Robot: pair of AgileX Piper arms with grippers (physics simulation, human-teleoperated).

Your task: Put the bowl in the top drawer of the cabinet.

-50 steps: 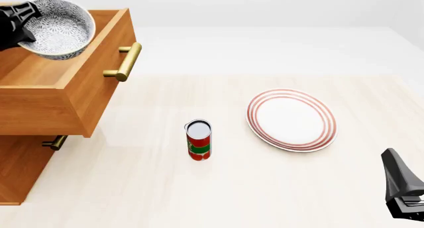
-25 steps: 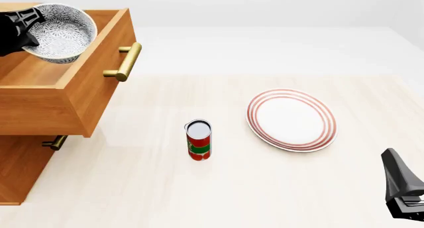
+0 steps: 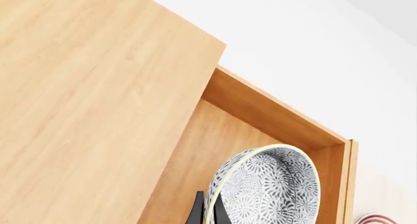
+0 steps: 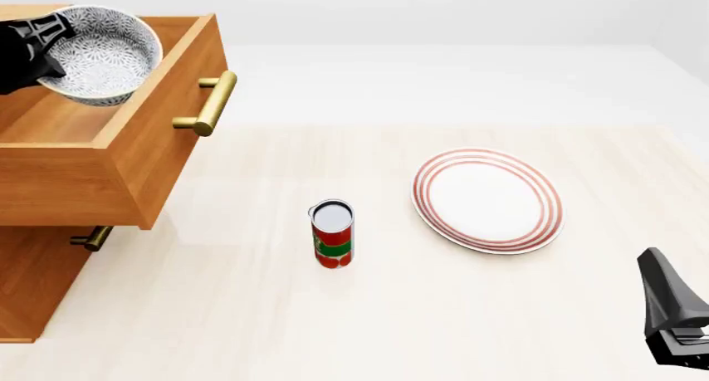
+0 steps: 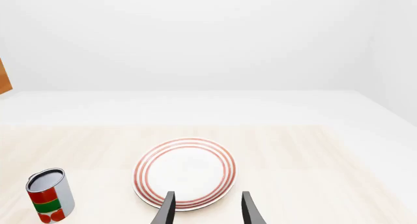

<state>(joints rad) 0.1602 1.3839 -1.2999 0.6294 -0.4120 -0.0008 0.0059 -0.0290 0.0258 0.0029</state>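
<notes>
Left pincer (image 4: 50, 34) grips the bowl (image 4: 102, 56) by its rim, tilted, above the open top drawer (image 4: 133, 161) of the cabinet (image 4: 33, 273), inside the drawer's front edge. Right pincer (image 5: 205, 209) stands open, holding nothing, near the plate (image 4: 487, 200). The can (image 4: 331, 233) stands between drawer and plate, bare worktop (image 4: 443, 315) all round.
</notes>
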